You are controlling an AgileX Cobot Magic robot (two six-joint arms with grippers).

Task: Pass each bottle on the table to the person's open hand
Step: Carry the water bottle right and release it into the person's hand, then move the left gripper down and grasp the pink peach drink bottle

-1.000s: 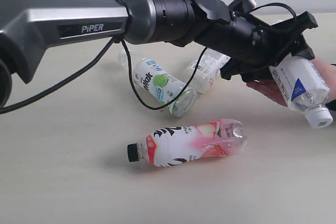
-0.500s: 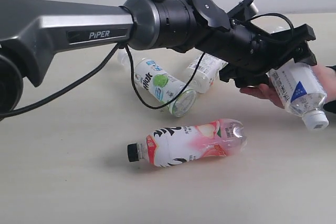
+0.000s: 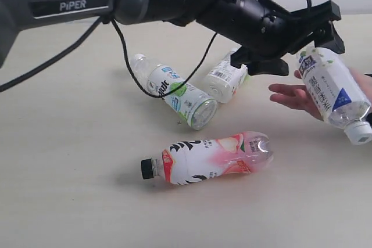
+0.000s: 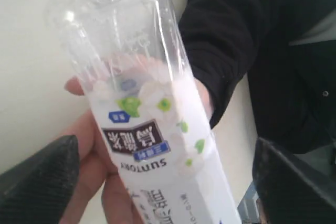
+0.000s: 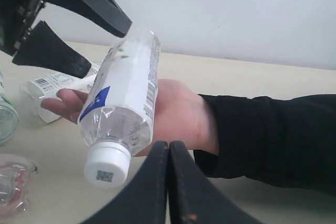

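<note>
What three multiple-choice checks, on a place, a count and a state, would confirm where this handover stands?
1. Where is the blue-marked bottle? A standing on its cap; B on the person's open hand; C stacked on another bottle.
2. How many bottles lie on the table? A one; B two; C three.
3. The left gripper is: A open; B shut on a neck; C shut on a cap.
1 B: it lies across the palm. 2 C: green-marked bottle, white-labelled bottle, pink bottle. 3 A: its fingers stand wider than the bottle.
</note>
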